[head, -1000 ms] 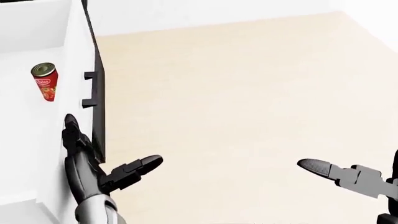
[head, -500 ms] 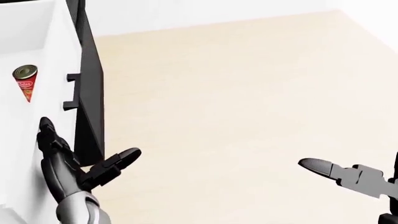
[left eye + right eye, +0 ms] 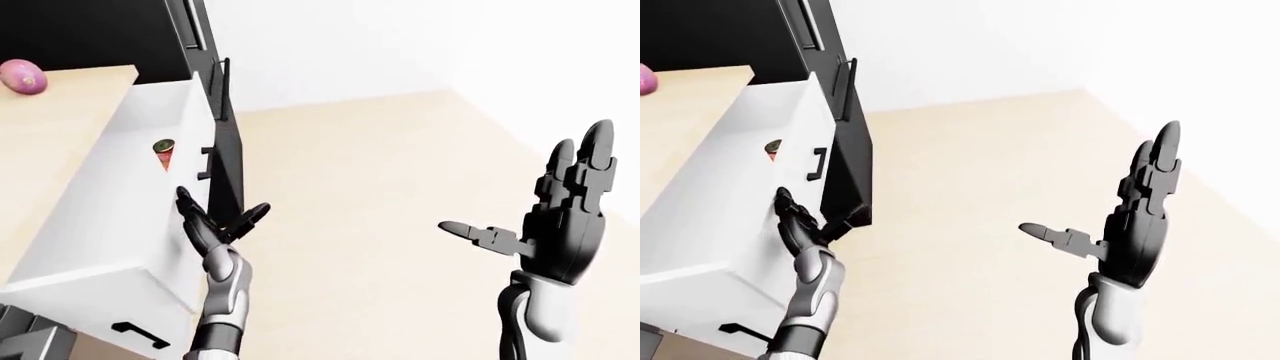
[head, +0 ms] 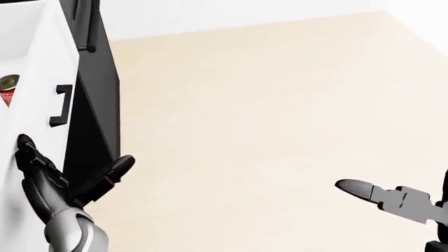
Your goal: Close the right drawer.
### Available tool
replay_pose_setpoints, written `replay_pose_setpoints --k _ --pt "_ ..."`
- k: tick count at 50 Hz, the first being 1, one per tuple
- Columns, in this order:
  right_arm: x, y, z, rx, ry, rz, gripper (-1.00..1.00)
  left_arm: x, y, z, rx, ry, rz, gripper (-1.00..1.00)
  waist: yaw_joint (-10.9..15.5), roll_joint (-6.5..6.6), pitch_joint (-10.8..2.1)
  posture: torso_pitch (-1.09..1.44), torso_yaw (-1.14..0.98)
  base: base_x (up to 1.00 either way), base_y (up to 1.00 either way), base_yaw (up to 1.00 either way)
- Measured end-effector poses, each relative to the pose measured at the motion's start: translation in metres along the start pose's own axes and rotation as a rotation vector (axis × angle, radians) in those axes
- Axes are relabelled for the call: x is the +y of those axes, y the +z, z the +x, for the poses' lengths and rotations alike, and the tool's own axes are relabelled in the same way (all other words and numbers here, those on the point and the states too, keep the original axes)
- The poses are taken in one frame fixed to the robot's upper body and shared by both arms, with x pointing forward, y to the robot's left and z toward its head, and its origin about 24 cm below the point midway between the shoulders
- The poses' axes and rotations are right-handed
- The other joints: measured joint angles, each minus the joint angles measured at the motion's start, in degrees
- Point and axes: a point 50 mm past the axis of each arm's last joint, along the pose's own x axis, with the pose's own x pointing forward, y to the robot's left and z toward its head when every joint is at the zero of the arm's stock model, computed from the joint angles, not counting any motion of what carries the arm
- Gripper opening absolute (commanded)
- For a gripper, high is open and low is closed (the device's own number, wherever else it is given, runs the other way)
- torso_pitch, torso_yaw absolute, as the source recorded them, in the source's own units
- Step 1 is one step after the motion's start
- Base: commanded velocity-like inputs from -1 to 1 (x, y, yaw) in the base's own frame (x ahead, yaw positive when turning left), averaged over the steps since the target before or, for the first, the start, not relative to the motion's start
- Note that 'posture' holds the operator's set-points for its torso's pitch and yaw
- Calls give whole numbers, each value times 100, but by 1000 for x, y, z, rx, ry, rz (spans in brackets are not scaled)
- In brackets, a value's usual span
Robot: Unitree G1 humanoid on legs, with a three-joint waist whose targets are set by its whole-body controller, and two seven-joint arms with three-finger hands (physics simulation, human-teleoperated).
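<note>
The right drawer [image 3: 186,124] is a white box pulled out of the counter, with a black handle [image 3: 205,163] on its face. A red can [image 3: 163,150] lies inside it. My left hand [image 3: 215,225] is open, its fingers spread against the drawer's face below the handle; it also shows in the head view [image 4: 59,184]. My right hand [image 3: 560,217] is open and empty, raised with fingers up over the floor at the right, far from the drawer.
A black cabinet side [image 3: 230,180] stands right beside the drawer face. A pink round thing [image 3: 22,76] lies on the wooden counter [image 3: 50,142]. A lower drawer with a black handle [image 3: 138,335] sits below. Beige floor [image 3: 380,172] spreads to the right.
In the head view the drawer face, the can and my left hand have moved left together, baring more of the black cabinet side. The floor and my right hand have stayed put.
</note>
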Motion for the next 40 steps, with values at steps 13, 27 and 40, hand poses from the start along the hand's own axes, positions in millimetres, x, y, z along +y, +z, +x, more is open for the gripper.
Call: replay_pose_setpoints --k 13,27,40 --pt "-1 3 0 -4 -1 -1 100 9 3 9 -4 52 -13 100 7 6 -10 0 0 0 0 0" --pt "0 2 1 -1 1 0 100 19 5 21 -3 108 -31 100 12 31 -18 0 0 0 0 0" --pt "1 0 1 5 3 -1 100 33 10 30 -10 163 -50 100 -5 54 -21 0 0 0 0 0"
